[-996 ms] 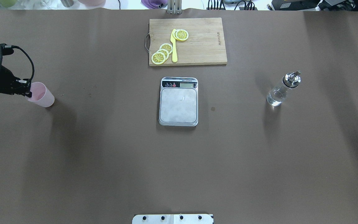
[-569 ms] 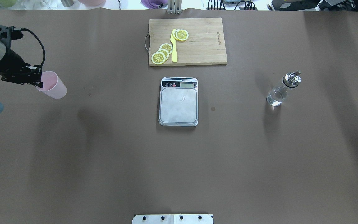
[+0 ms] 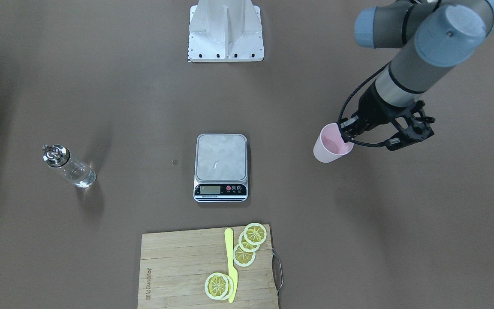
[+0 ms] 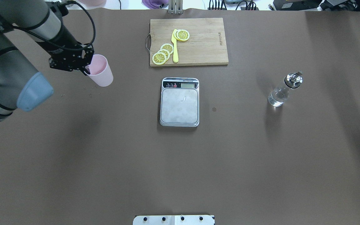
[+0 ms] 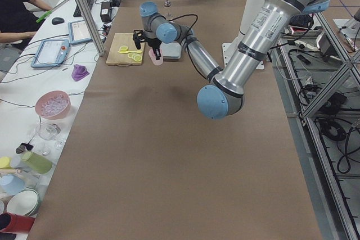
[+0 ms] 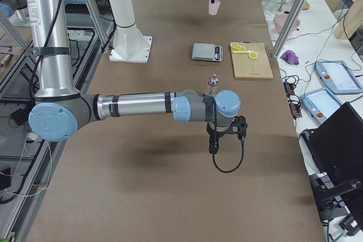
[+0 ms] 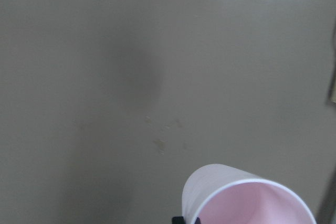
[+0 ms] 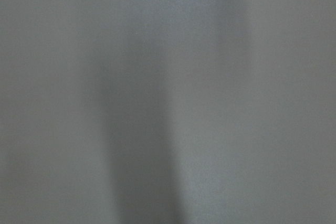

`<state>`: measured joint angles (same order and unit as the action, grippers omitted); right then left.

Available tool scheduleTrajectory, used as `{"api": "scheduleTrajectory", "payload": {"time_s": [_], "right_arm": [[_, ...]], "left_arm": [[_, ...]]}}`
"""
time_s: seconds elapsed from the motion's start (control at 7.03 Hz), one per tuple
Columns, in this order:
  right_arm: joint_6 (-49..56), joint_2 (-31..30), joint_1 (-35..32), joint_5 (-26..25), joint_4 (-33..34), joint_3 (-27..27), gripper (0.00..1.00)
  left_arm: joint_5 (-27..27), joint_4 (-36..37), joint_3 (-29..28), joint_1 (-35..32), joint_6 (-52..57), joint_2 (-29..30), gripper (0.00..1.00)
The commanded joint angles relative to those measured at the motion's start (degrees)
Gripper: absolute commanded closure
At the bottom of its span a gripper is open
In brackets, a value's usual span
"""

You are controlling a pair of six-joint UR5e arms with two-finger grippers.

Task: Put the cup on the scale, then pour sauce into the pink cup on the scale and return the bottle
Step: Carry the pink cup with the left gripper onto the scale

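Left gripper (image 4: 87,69) tight on rim of cup (image 4: 101,75), apart from scale (image 4: 179,104)

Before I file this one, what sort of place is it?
Probably a robotics lab staging a kitchen task: robot arms over a brown-covered table, teach pendants on a side bench, plus a kitchen scale and a cutting board with lemon slices.
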<state>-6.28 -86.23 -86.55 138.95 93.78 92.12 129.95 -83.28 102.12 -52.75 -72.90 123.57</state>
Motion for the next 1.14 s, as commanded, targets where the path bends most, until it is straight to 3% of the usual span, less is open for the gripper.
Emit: {"api": "scheduleTrajectory", "payload": {"time_s": [0.0, 0.28, 0.43, 1.0], "right_arm": [[0.04, 0.01, -0.03, 0.00, 0.00, -0.01, 0.00], [0.21, 0.01, -0.03, 0.00, 0.00, -0.01, 0.00], [-0.05, -0.08, -0.03, 0.00, 0.00, 0.16, 0.00], [-0.14, -0.08, -0.03, 0.00, 0.00, 0.08, 0.00]], "left_arm": [[-3.79, -0.21, -4.71, 6.58, -12.47, 7.87, 1.00], [-6.37, -2.57, -9.80, 10.55, -17.77, 12.64, 1.00], [-10.90, -3.20, -16.27, 12.65, -18.67, 18.23, 1.00], [-11.82, -8.73, -20.02, 15.66, -20.00, 18.90, 1.00]]}}
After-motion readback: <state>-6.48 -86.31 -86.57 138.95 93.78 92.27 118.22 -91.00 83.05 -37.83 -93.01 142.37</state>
